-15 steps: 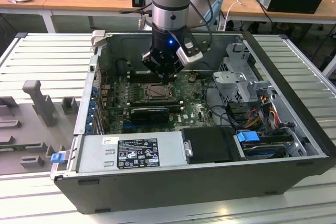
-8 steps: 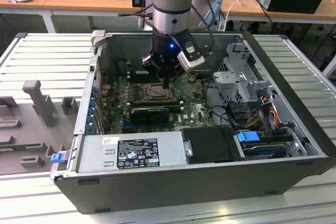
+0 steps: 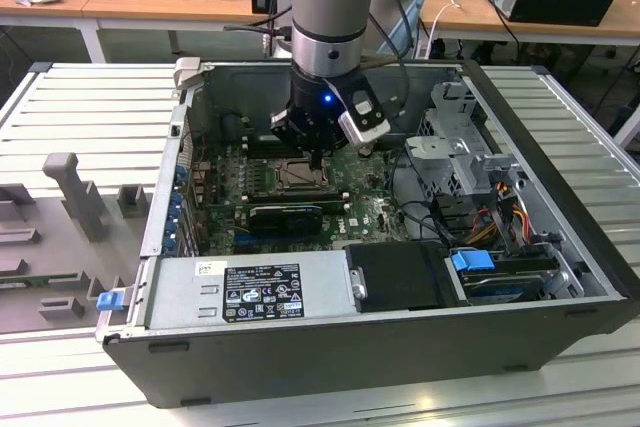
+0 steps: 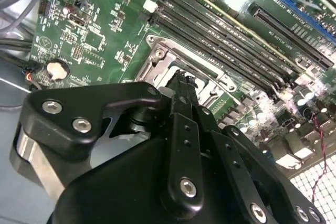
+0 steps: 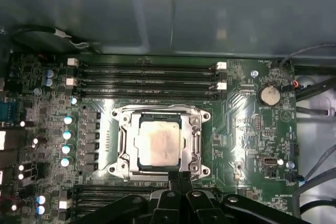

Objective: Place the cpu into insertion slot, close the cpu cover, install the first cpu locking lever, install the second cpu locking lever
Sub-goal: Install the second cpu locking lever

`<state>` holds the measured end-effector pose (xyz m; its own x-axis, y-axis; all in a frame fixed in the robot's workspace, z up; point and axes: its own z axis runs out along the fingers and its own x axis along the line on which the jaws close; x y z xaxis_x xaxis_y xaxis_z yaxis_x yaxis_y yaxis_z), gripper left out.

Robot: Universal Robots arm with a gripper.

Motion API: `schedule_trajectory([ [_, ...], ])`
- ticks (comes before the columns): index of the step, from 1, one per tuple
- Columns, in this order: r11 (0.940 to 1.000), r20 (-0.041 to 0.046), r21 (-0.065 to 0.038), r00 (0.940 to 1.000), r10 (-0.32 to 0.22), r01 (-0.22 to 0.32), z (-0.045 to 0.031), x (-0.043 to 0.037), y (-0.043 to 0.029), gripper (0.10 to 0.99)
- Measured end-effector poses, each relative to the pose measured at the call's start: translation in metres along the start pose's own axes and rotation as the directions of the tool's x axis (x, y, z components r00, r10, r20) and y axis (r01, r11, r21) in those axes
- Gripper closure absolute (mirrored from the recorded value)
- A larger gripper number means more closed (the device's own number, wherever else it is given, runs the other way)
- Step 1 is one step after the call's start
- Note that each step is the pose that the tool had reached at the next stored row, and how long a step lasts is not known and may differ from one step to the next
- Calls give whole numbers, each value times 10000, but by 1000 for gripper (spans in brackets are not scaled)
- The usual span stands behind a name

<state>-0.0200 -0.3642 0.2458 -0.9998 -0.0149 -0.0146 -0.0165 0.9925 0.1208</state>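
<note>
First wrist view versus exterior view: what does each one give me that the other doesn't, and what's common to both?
The first wrist view looks straight onto the cpu lying in the insertion slot, with the cpu cover down around it, and a coin cell on the board. The exterior view takes in the whole computer case, its power supply, the drive cage and the arm standing over the socket. Both show the gripper with fingertips together at the socket's edge, and the green motherboard.
</note>
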Motion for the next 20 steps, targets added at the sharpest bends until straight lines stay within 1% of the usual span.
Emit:
schedule_trajectory([
  [3, 10000, -10, -55, 10000, 2, -2, 30, 2, -28, 980],
  [4, 10000, -17, -69, 10000, 4, -4, 46, 4, -48, 980],
  [5, 9999, -18, -109, 10000, 4, -4, 53, 10, -73, 980],
  [6, 9998, -17, -178, 10000, 5, -5, 54, 17, -92, 980],
  [7, 9995, -15, -300, 10000, 7, -7, 55, 25, -108, 980],
  [8, 9984, -11, -564, 10000, 10, -11, 55, 41, -124, 980],
  [9, 9976, -10, -696, 10000, 10, -10, 59, 47, -141, 980],
  [10, 9974, -9, -720, 10000, 11, -11, 66, 50, -162, 980],
  [14, 9974, -26, -722, 10000, 14, -16, 93, 66, -228, 980],
  [16, 9974, -29, -722, 10000, 13, -15, 101, 94, -241, 980],
  [18, 9974, -32, -723, 10000, 13, -16, 109, 152, -247, 980],
  [20, 9974, -33, -723, 10000, 12, -14, 116, 235, -248, 980],
])
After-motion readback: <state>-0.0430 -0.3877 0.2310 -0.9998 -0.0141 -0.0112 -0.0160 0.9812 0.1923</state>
